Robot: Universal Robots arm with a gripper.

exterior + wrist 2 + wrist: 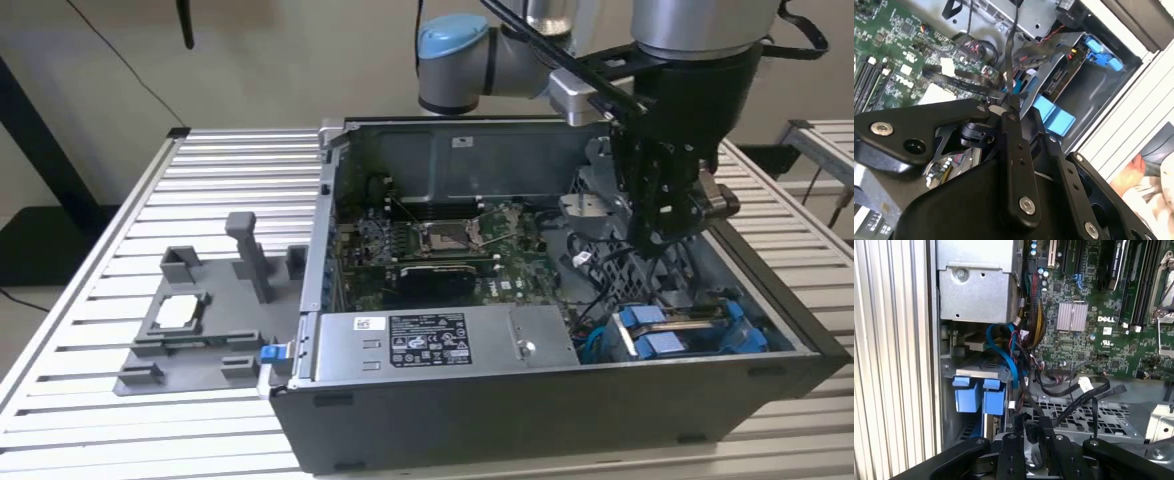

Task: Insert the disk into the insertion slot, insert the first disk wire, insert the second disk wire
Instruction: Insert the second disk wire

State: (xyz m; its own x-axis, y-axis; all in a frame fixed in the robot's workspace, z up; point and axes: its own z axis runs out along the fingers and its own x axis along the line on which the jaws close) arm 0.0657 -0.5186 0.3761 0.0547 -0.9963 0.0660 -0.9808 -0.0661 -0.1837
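Observation:
The disk (pixel 674 333) lies in the insertion slot (pixel 979 371) at the near corner of the open computer case, on the exterior view's right. Its blue carrier tabs (pixel 978 392) face up, and they also appear in the second wrist view (pixel 1054 116). My gripper (pixel 663 240) hangs inside the case, just behind the slot and above a perforated metal cage (pixel 1089 415). In both wrist views the fingers are part open around a thin black disk wire (pixel 1013 60). Its dark connector end (pixel 1031 432) is between the fingertips. The gripper (pixel 1009 100) is close to the blue tabs.
The grey power supply (pixel 441 338) fills the case's front edge. The green motherboard (pixel 454 245) with its processor socket lies behind it. Loose black, blue and coloured cables (pixel 1019 347) crowd the space beside the slot. A grey fixture (pixel 200 315) stands on the slatted table (pixel 227 170).

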